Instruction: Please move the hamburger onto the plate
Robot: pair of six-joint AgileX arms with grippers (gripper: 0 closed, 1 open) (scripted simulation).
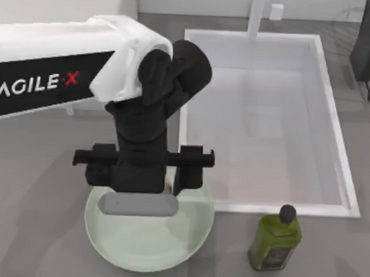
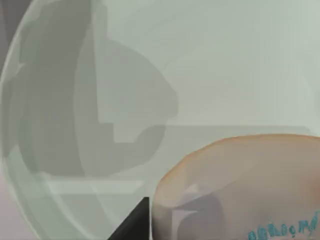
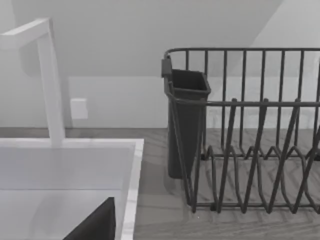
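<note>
The pale mint-green plate (image 1: 149,247) sits near the table's front edge, left of centre. My left gripper (image 1: 145,184) points straight down over the plate's far part, its wrist hiding most of what is below. In the left wrist view the cream and orange hamburger (image 2: 240,185) sits very close, just above the plate's surface (image 2: 225,60), with one black fingertip (image 2: 136,224) against its side. A cream sliver of the hamburger (image 1: 169,185) peeks out beside the gripper in the top view. My right arm is parked, and its wrist view looks past the sink corner.
A white sink basin (image 1: 333,120) with a white faucet (image 1: 256,16) lies right of the plate. An olive-green bottle (image 1: 276,239) stands in front of the sink, close to the plate's right. A dark wire dish rack (image 3: 250,135) with a cutlery holder (image 3: 186,120) is at the far right.
</note>
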